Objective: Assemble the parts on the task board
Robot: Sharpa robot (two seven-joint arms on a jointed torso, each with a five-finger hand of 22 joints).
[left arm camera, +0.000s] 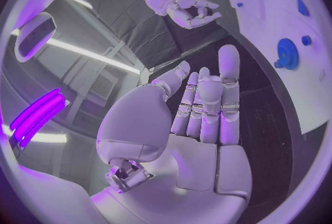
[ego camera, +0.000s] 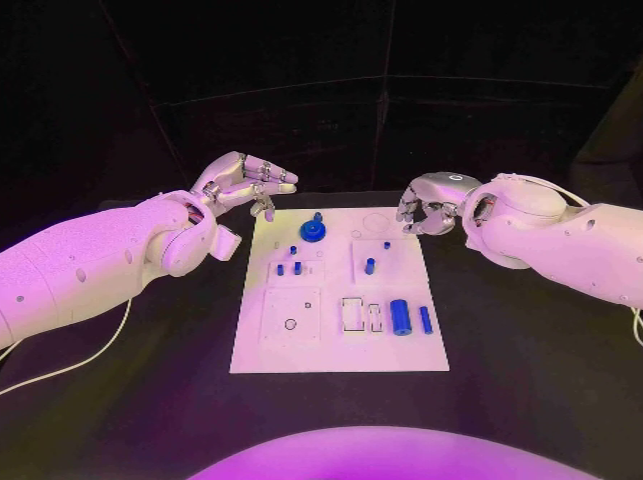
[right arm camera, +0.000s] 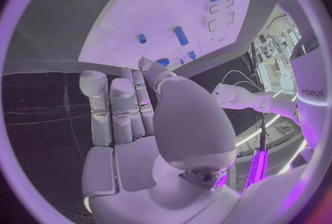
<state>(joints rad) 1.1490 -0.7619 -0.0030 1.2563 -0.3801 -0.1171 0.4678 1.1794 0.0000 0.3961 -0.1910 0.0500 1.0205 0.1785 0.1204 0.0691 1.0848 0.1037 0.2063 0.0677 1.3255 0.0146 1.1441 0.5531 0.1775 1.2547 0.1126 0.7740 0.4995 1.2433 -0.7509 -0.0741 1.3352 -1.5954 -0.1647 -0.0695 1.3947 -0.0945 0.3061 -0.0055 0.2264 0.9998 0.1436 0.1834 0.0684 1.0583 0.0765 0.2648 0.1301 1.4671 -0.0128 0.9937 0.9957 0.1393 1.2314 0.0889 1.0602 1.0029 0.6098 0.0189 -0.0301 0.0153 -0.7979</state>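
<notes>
Black table, task board unobstructed

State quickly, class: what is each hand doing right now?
Left hand: open, fingers apart, holding nothing.
Right hand: holding nothing, fingers curled in its wrist view; partly open.

One white rectangular task board lay on one black table. Two silver many-fingered hands were there: the left hand off the board's far-left corner, the right hand off its far-right corner. On the board one blue round gear-like part stood near the far edge, one large blue cylinder and one slim blue bar lay toward the near-right; several smaller blue pegs sat mid-board, too small to count surely.
</notes>
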